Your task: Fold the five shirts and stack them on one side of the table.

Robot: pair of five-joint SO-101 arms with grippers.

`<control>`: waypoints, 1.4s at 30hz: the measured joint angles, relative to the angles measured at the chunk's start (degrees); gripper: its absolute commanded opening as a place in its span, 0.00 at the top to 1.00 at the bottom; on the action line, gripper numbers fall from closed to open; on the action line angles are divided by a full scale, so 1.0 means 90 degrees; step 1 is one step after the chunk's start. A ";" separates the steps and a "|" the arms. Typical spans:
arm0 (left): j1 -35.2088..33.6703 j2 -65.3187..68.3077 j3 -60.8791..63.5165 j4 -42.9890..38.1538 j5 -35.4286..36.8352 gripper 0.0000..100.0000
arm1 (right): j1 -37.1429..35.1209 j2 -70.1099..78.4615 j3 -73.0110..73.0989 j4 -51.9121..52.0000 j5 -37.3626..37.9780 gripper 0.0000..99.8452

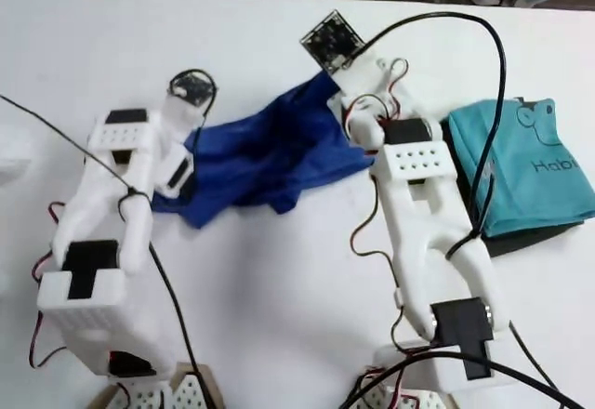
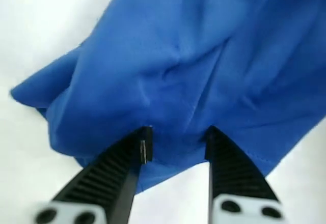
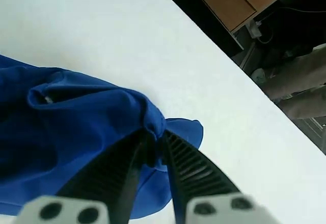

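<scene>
A crumpled blue shirt lies stretched between the two arms on the white table. My right gripper is at the shirt's far right corner. In the right wrist view it is shut on a bunched fold of the blue shirt, held a little above the table. My left gripper is at the shirt's left end. In the left wrist view it stands open, its two fingertips pressing into the hem of the blue shirt, with cloth spanning the gap.
A folded teal shirt rests on a dark folded garment at the table's right side, beside the right arm. Black cables loop over that arm. The table's far edge runs close behind the right gripper.
</scene>
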 measured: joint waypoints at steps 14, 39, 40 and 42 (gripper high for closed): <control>-0.0049 0.0088 -0.0498 0.0635 0.0000 0.87 | 0.0000 0.0000 0.0000 0.0000 0.0000 0.98; -0.0049 0.0664 -0.0400 0.0635 0.0010 0.96 | 0.0000 0.0000 0.0000 0.0000 0.0000 0.98; -0.0049 0.0694 -0.0391 0.0596 0.0010 0.96 | 0.0000 0.0000 0.0000 0.0000 0.0000 0.98; -0.0049 0.0742 -0.0391 0.0567 0.0010 0.96 | 0.0000 0.0000 0.0000 0.0000 0.0000 0.98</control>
